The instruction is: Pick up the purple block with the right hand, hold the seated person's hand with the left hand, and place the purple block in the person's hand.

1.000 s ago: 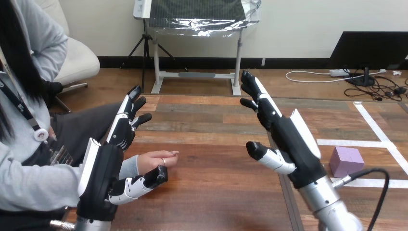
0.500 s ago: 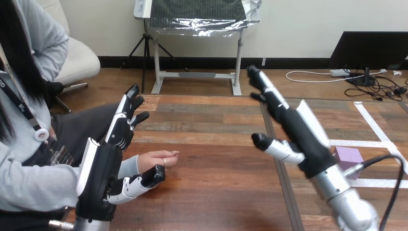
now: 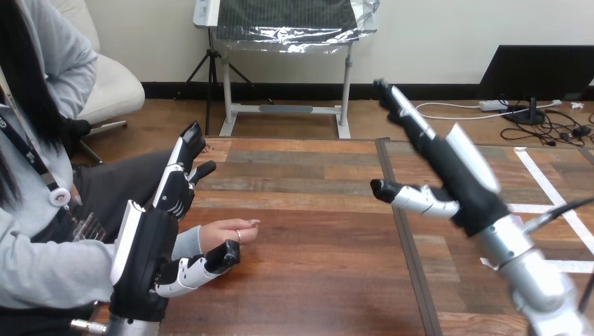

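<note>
Resting palm-down on the wooden table (image 3: 315, 217), the person's hand (image 3: 225, 232) lies at the view's left, its fingers pointing toward the table's middle. All positions below are given relative to this hand.

Left hand (image 3: 148, 245):
- Position: just beside the person's hand, on its wrist side, partly covering the wrist.
- Fingers (image 3: 183, 164): straight, reaching up and away from the robot, past the far side of the person's hand.
- Thumb (image 3: 203, 264): extended on the near side of the person's hand, with its tip close to the person's fingers. Contact cannot be confirmed.
- State: open. Nothing is curled round the person's hand or wrist, and nothing is held.

Right hand (image 3: 459, 178):
- Position: well apart from the person's hand, to its right, raised above the table.
- Fingers (image 3: 403, 115): straight, pointing up and away from the robot.
- Thumb (image 3: 413, 197): spread out sideways, pointing back toward the person's hand.
- State: open and empty.
- The silver forearm runs from this hand down to the view's lower right corner.

Purple block: its position cannot be told.

White tape lines (image 3: 560, 210) lie on the table farther from the person's hand than the right hand is.
</note>
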